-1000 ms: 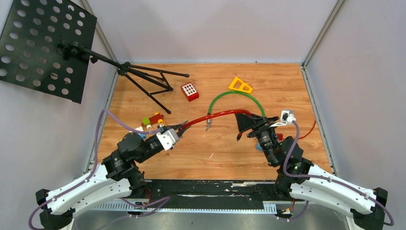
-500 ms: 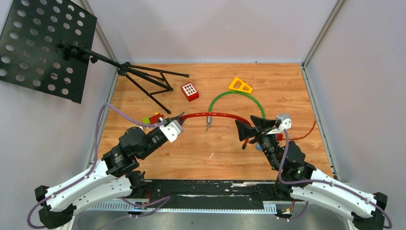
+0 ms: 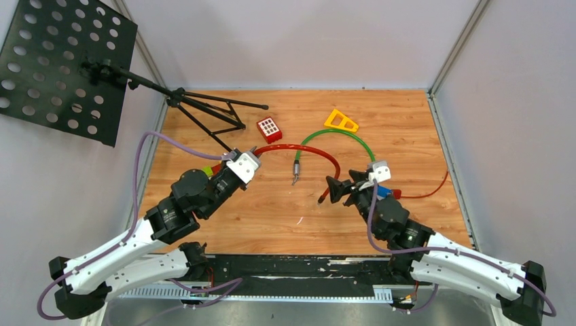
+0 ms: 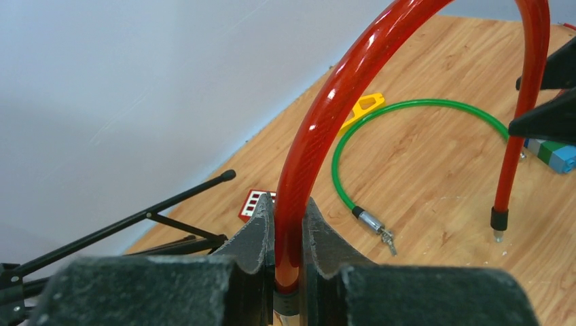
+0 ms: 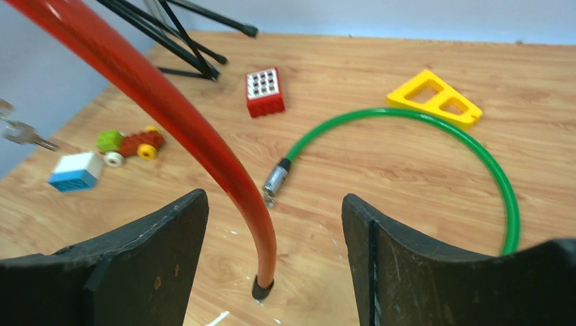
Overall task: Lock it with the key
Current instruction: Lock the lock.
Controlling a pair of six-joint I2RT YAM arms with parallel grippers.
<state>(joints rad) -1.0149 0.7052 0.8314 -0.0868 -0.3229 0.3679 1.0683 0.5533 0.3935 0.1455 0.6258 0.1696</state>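
A red cable lock [image 3: 299,147] arches above the table. My left gripper [image 3: 250,153] is shut on it just above its black collar [image 4: 289,224]. The cable's free end [image 5: 261,285] hangs in the air above the wood between the wide-open jaws of my right gripper [image 5: 273,198], touching neither finger. In the top view the right gripper [image 3: 334,190] sits beside that end [image 3: 321,200]. A metal key [image 5: 24,134] shows at the left edge of the right wrist view. A green cable lock [image 3: 336,136] lies on the table, with small keys at its metal end [image 4: 388,239].
A black music stand [image 3: 68,61] leans over the far left, its tripod legs [image 3: 210,115] on the wood. A red block [image 3: 269,129], a yellow triangle [image 3: 341,121], a toy car [image 5: 129,144], a white-blue block [image 5: 75,170] and a blue block [image 3: 384,192] lie about.
My left gripper carried its end of the red cable further away. The right gripper moved down, and the cable's free end now hangs between its open jaws.
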